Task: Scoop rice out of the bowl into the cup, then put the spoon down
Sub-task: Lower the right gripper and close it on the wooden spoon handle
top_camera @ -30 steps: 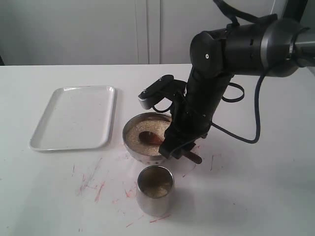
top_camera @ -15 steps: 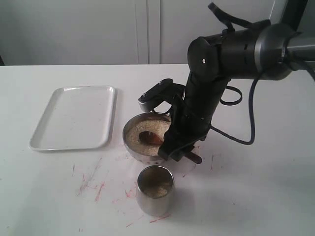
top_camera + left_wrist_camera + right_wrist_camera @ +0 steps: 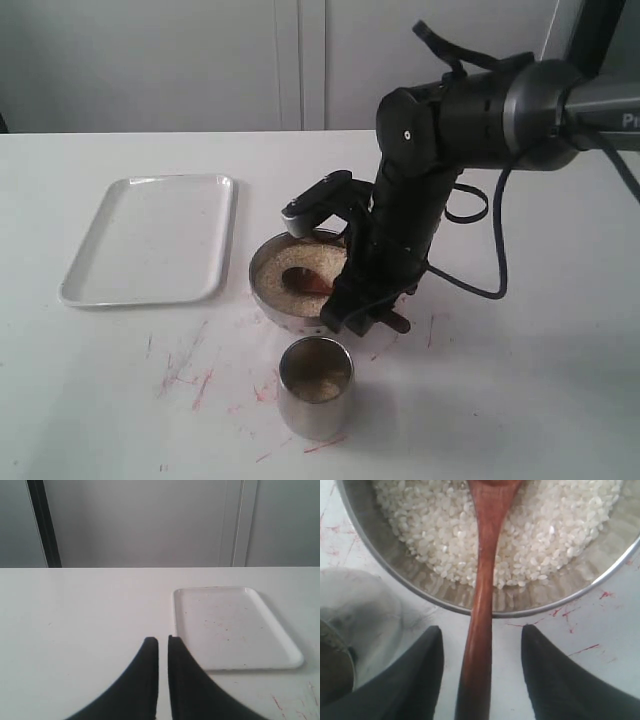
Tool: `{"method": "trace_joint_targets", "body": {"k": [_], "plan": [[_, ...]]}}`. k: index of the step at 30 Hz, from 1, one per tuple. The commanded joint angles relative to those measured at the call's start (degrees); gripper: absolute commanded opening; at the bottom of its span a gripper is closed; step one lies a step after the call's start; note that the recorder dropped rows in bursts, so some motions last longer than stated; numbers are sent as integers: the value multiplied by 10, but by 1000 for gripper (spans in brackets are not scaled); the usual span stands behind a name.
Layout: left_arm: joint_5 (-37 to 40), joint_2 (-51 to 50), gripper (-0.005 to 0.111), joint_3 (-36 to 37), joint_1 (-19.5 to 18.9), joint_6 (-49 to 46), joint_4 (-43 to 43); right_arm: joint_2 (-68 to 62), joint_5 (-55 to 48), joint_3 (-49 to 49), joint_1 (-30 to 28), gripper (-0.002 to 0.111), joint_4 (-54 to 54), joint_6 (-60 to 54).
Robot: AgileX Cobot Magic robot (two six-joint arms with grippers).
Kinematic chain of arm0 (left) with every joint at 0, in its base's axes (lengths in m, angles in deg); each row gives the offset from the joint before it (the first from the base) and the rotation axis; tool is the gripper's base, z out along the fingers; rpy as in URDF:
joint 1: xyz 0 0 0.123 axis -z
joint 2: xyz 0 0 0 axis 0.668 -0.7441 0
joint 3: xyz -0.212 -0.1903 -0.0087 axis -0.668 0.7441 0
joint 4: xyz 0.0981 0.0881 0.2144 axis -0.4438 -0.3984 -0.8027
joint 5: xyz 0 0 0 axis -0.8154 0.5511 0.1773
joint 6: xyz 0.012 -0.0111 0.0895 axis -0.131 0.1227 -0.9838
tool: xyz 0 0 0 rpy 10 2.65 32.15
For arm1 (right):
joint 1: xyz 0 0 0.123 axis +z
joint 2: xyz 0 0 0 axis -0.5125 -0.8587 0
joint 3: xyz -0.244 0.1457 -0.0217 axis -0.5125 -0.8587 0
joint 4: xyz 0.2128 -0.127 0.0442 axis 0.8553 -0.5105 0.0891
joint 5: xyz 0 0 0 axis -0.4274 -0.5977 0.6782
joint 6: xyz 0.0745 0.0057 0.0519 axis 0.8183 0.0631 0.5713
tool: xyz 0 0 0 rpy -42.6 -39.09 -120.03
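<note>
The steel bowl [image 3: 262, 290] sits mid-table, filled with rice [image 3: 325, 260]. In it lies the wooden spoon [image 3: 300, 280], head on the grains and handle sloping out over the near-right rim. My right gripper [image 3: 365, 315] hangs low over that handle end. In the right wrist view the right gripper [image 3: 481, 628] is open: its fingers straddle the spoon [image 3: 482, 605] handle with a gap on each side, just outside the bowl [image 3: 410, 582] and its rice [image 3: 435, 530]. The cup [image 3: 315, 385] stands in front of the bowl with nothing inside. My left gripper [image 3: 163, 639] is slightly open and empty over bare table.
A flat white tray [image 3: 150, 238] lies to the left of the bowl; the tray [image 3: 230, 625] also shows ahead of the left gripper. Red scribble marks cover the table around the bowl and cup. The cup's rim [image 3: 332, 665] is close beside one right finger.
The right arm has shifted slightly down above the bowl, its gripper staying open over the handle. The spoon, bowl and cup have not moved.
</note>
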Motion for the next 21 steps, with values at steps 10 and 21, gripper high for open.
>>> {"method": "trace_joint_targets", "body": {"k": [10,21], "plan": [[-2,0,14,-4,2,3,3,1,7,1,-1,46,-2,5],[-2,0,14,-4,2,3,3,1,3,1,-1,34,-2,5]]}}
